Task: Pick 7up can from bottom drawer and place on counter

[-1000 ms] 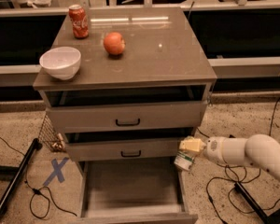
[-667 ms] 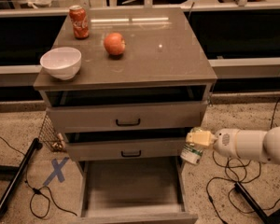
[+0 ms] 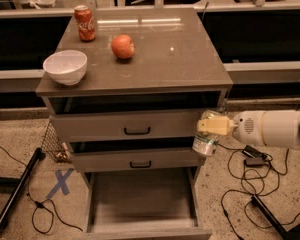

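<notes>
My gripper reaches in from the right on a white arm and is shut on the 7up can, a silver-and-green can hanging tilted below the cream fingers. The can is in the air beside the cabinet's right front corner, level with the two upper drawers and below the counter. The bottom drawer is pulled out, and its grey floor shows nothing on it.
On the counter stand a red Coca-Cola can, an apple and a white bowl. The top drawer and middle drawer stand slightly open. On the floor are cables, a black pole and a blue tape X.
My gripper has lifted the 7up can from beside the middle drawer up to the level of the top drawer, a little to the right.
</notes>
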Motion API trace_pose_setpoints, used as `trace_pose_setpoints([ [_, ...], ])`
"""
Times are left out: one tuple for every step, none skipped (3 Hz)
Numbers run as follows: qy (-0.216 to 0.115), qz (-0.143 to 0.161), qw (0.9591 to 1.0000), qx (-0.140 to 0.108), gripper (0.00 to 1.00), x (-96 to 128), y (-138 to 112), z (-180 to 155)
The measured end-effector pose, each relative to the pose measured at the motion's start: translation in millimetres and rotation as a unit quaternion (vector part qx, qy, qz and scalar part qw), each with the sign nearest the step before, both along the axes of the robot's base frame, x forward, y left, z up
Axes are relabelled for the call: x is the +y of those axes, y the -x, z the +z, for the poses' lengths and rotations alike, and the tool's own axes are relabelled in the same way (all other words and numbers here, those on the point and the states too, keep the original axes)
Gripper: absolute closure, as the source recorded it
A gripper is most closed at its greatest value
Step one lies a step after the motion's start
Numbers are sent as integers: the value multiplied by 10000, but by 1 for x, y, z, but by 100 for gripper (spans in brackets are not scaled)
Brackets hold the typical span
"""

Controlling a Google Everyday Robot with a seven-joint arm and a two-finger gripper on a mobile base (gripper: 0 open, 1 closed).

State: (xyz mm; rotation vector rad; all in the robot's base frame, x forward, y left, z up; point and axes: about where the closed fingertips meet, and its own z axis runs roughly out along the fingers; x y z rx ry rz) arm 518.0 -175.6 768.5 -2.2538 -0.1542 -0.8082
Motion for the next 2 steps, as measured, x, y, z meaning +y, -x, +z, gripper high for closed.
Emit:
trace_pose_setpoints([
  [68,266,9977,-614,100,-3,2,50],
  [71,270,9977,-615,100,-3,2,49],
])
